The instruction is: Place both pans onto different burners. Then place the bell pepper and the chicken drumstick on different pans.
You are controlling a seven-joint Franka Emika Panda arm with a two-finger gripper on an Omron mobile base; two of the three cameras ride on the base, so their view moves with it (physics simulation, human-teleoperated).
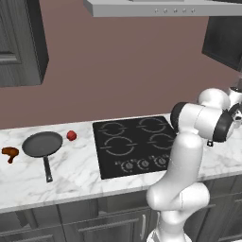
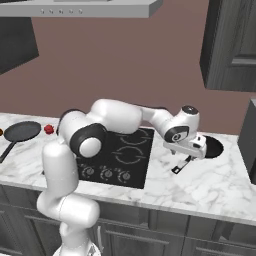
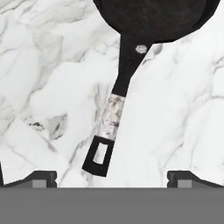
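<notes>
The smaller black pan [image 3: 153, 17] is lying at the top of the hand view, and its long handle [image 3: 116, 105] is running down toward the bottom middle of that view. In the right base view this pan [image 2: 214, 147] is peeking out at the middle right, just behind the robot's hand, on the white marble counter [image 2: 210, 185] to the right of the cooktop [image 2: 122, 157]. It is not sitting on any burner.

The gripper [image 3: 111, 177] is hanging over the end of the handle. Its two fingers [image 3: 41, 177] are standing wide apart, one at each bottom corner of the hand view, and they are holding nothing. In the right base view the gripper [image 2: 189, 150] is sitting just above the counter at the middle right.

The wide grey pan [image 1: 42, 144] is resting on the counter at the middle left of the left base view, away from the cooktop [image 1: 134, 144]. The red bell pepper [image 1: 71, 135] is lying just to its right. The brown chicken drumstick [image 1: 9, 152] is lying just to its left, near the frame edge.

All four burners are showing bare rings. So nothing looks done yet: both pans are waiting to go on burners, and both foods are waiting to go in pans. The robot seems to be getting ready to grab the black pan's handle first
</notes>
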